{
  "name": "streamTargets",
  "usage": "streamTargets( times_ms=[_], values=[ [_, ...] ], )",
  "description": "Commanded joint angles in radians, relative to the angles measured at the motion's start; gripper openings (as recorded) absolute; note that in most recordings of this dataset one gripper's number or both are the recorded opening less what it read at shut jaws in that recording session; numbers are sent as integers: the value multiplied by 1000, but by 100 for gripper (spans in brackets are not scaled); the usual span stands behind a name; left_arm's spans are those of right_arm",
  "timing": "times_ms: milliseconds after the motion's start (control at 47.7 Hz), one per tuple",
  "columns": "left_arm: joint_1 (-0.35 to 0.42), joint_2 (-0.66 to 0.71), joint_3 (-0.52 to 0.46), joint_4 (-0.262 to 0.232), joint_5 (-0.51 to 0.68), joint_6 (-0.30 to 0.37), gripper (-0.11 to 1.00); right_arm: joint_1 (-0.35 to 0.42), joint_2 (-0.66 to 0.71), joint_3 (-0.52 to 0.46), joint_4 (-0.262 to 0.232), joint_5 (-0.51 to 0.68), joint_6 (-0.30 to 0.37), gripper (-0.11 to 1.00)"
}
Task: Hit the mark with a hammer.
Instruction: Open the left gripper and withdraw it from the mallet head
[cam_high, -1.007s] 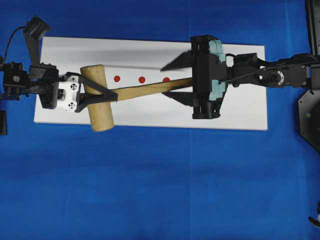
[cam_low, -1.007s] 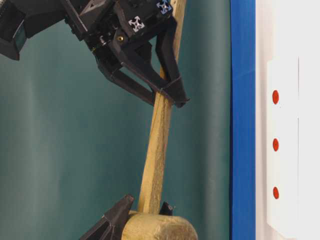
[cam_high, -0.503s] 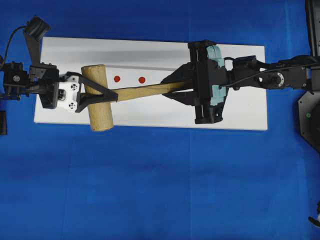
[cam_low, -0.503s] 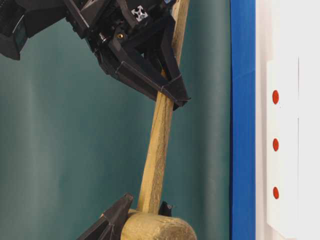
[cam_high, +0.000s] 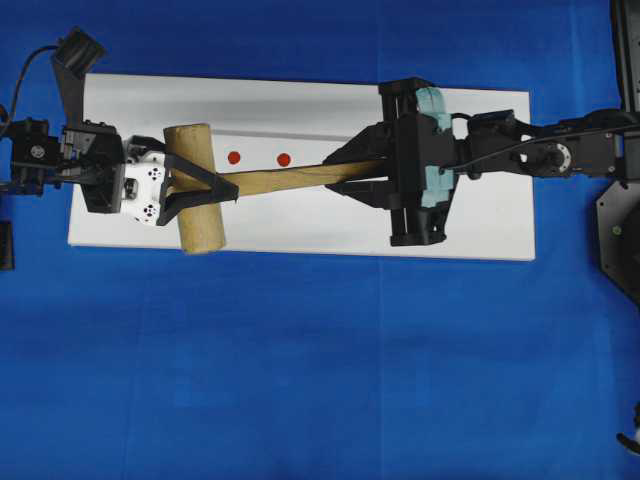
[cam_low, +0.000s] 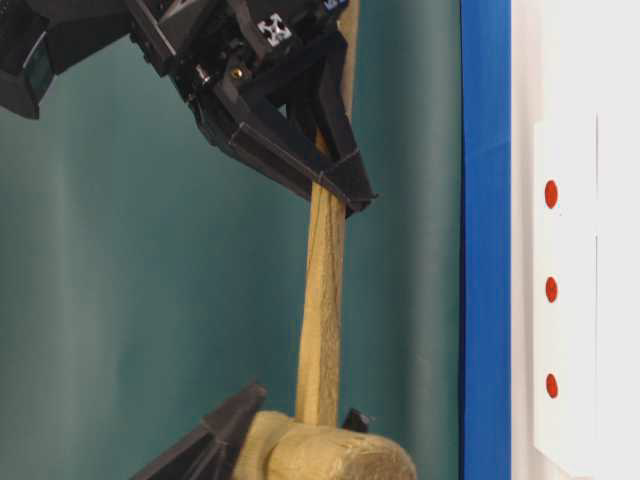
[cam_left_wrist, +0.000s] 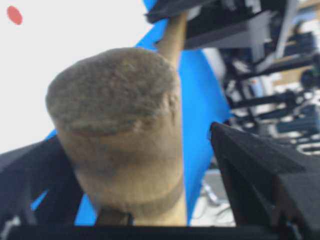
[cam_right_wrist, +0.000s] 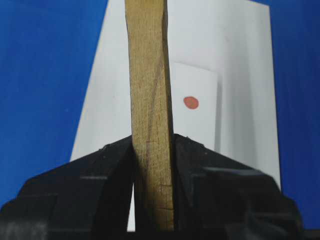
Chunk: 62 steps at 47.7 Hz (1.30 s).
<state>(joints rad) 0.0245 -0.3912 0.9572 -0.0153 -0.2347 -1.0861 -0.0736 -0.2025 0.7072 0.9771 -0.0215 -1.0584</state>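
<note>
The left gripper (cam_high: 190, 187) has just opened wide around the hammer (cam_high: 195, 203) head at nine o'clock on the white board (cam_high: 480, 225), so the right gripper (cam_high: 352, 175), clamped on the handle toward three o'clock, alone carries it for the strike.

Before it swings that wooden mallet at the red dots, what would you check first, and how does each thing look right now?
1. Right end effector shut on the handle of the hammer: ok, both fingers press its sides.
2. Left end effector let go of the hammer head: ok, its fingers stand wide, with a gap showing in the left wrist view.
3. Left fingers out of the swing path: not ok, they straddle the head.
4. Red dots visible on the white board: ok, two show from overhead; the table-level view shows three.
5. Head lined up over a dot: cannot tell.
</note>
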Motion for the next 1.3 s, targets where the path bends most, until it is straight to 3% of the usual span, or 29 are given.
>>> streamTargets(
  times_ms=[0,587,923,1028,1133,1279],
  values=[
    [5,-31,-18,3,20,9,82,-3,-41,0,12,-3,3,10],
    [5,-183,87,5,115,11,82,-3,-199,127,86,-12,5,10],
    [0,-236,117,8,120,29,82,-3,-204,130,95,-12,5,10],
    [-2,-235,114,8,115,98,82,-3,-201,127,104,-11,6,10],
    [0,-236,112,12,114,210,82,-3,-202,127,135,-9,6,10],
    [0,-236,115,12,114,477,81,-2,-202,127,181,-6,6,10]
  ],
)
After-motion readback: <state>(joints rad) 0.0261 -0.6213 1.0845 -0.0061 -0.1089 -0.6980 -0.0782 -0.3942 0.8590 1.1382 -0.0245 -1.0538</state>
